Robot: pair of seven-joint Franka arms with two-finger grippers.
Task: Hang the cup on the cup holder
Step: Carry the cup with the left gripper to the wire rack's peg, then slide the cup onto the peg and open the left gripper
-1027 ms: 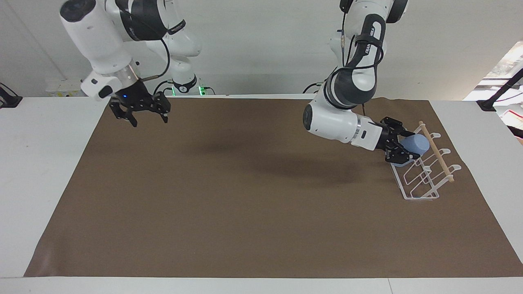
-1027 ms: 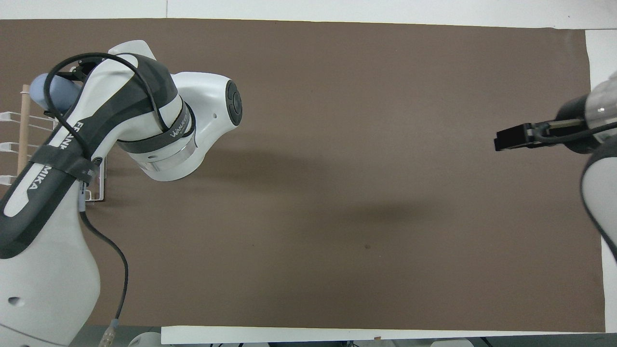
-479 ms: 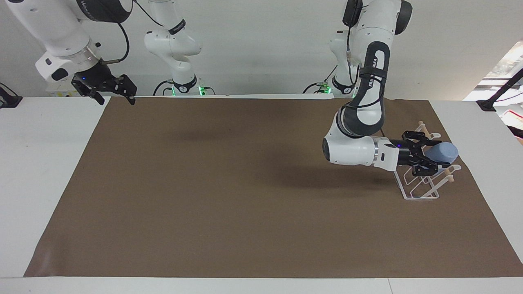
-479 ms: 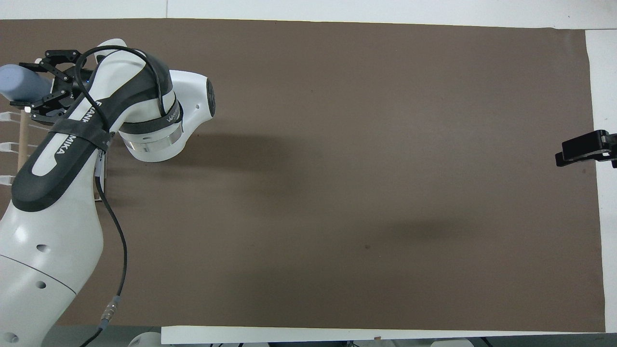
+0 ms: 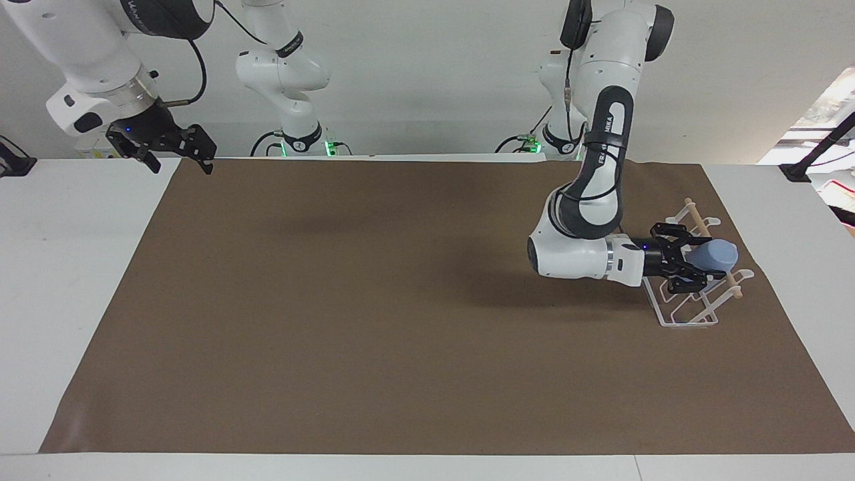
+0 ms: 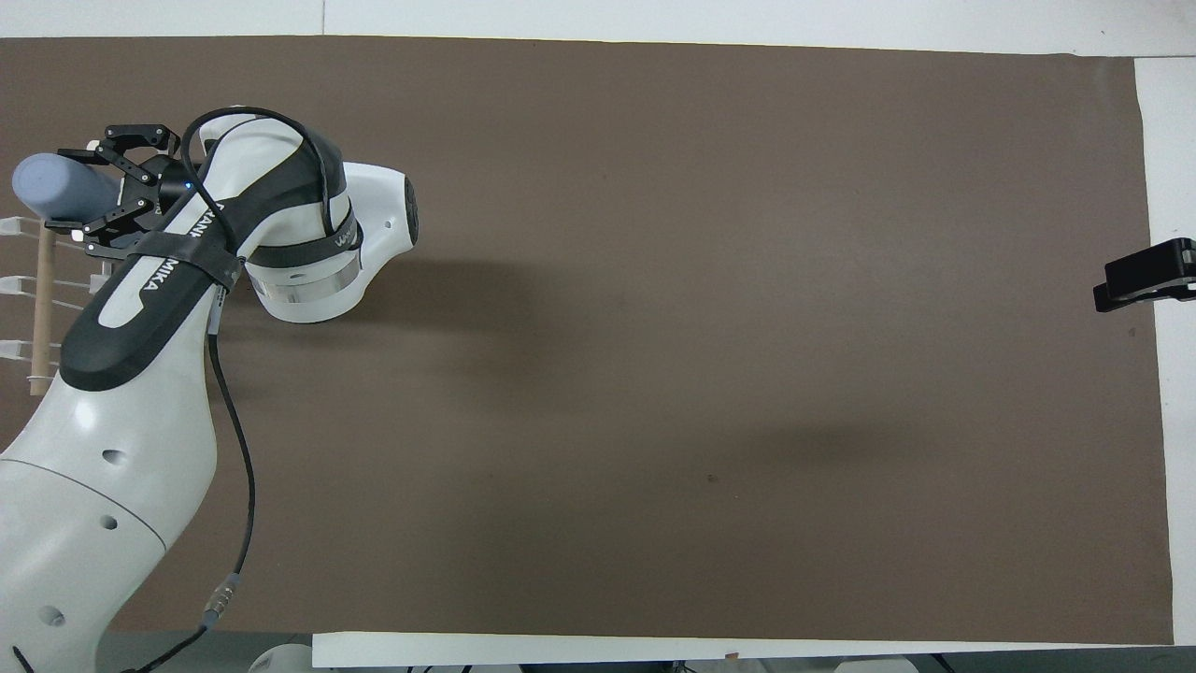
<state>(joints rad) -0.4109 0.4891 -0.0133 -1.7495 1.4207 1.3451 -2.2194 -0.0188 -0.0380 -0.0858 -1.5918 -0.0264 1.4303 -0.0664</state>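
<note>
The light-blue cup [image 5: 716, 254] lies on its side in my left gripper [image 5: 700, 265], closed end pointing toward the left arm's end of the table. The gripper is shut on it near the rim and holds it just over the wooden dowel of the white wire cup holder [image 5: 688, 315]. I cannot tell if the cup touches a prong. In the overhead view the cup [image 6: 65, 185] sticks out of the left gripper [image 6: 58, 189] above the cup holder [image 6: 42, 280]. My right gripper [image 5: 177, 152] is open and empty, raised over the middle of the mat's edge at the right arm's end; it waits there.
A brown mat [image 5: 401, 321] covers most of the white table [image 5: 80, 267]. Only the tip of the right gripper [image 6: 1145, 279] shows in the overhead view, at the mat's edge. The left arm's elbow hangs low over the mat beside the cup holder.
My left gripper carried the cup across the cup holder's dowel, then sank a little and drew slightly back. My right arm rose and pulled away to the middle of the mat's side edge.
</note>
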